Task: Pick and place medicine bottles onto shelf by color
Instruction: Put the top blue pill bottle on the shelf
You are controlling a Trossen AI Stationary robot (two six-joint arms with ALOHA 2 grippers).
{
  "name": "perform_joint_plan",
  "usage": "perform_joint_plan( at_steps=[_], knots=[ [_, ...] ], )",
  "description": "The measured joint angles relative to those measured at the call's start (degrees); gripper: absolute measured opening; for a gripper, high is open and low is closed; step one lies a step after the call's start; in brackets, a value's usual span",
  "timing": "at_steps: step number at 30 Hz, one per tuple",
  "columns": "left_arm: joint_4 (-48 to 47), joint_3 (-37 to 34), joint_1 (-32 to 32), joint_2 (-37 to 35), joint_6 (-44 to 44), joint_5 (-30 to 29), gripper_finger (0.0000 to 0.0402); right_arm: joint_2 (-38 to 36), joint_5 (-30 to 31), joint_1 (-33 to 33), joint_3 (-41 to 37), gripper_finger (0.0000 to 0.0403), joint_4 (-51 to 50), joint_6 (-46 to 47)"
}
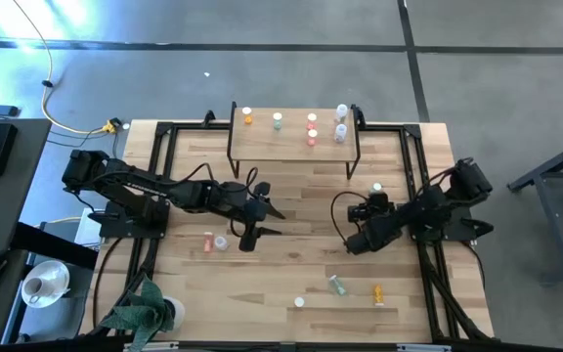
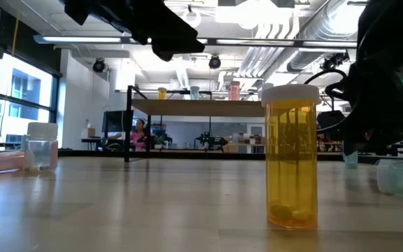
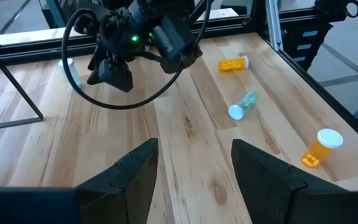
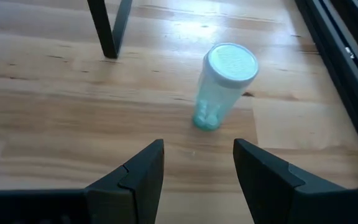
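Note:
The shelf stands at the far middle of the table, with orange, green, red and clear bottles standing on its top. My right gripper is open and empty, its fingers a short way from a green bottle that stands upright on the table near a shelf leg. The same bottle shows in the high view. My left gripper is open and empty above the table's middle. A pink bottle lies beside a clear one behind it.
Near the front edge an orange bottle stands upright; a green bottle and an orange one lie on their sides. Black frame rails run along both table sides. A green potted plant stands at the near left corner.

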Motion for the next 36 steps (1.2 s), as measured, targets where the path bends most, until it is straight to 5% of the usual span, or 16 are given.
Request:
perform_joint_plan(
  at_steps=[36],
  knots=[
    [0.89,0.00,0.00,0.04,0.00,0.00,0.0193,4.44,3.61,-12.03,0.00,0.0183,2.24,-2.00]
  ],
)
